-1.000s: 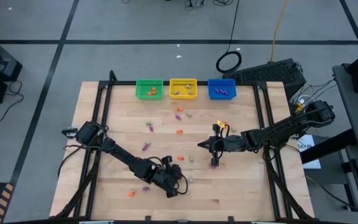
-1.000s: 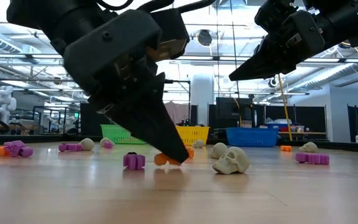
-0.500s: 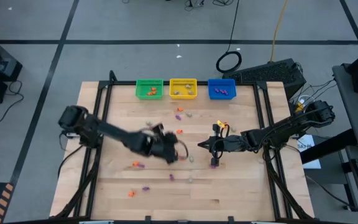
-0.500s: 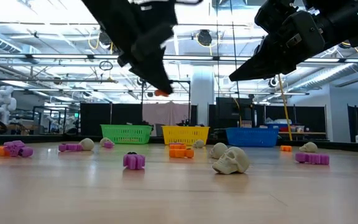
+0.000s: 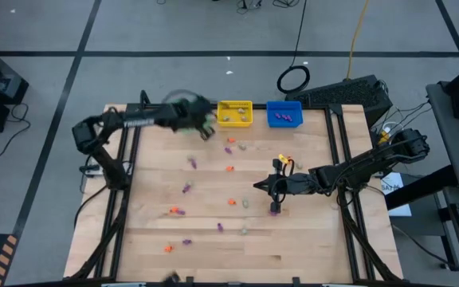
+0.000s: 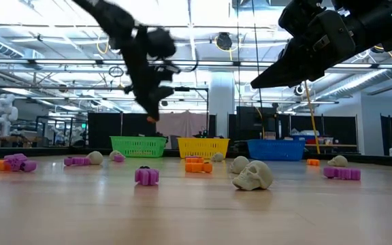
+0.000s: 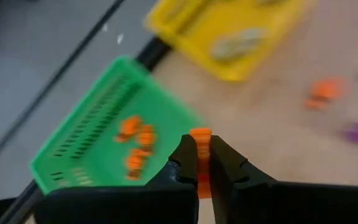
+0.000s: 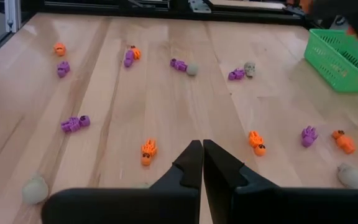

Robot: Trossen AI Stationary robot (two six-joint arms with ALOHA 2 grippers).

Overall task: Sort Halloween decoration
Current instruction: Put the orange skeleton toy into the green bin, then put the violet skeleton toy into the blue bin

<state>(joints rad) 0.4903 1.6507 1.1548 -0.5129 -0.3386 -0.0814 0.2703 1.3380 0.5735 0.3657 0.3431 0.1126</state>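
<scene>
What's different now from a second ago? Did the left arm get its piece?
Yes. The left end effector lifted an orange trinket off the near part of the table and carried it to above the green basket, still shut on it. The right end effector stayed shut and hovering mid-table.

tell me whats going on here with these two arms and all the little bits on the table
The robot is sorting small Halloween trinkets by colour into three baskets. The left pincer is shut on an orange trinket and hangs over the green basket, which already holds orange pieces. The right pincer is shut and empty, waiting above the table's right side. Orange, purple and pale trinkets lie scattered on the wood.
</scene>
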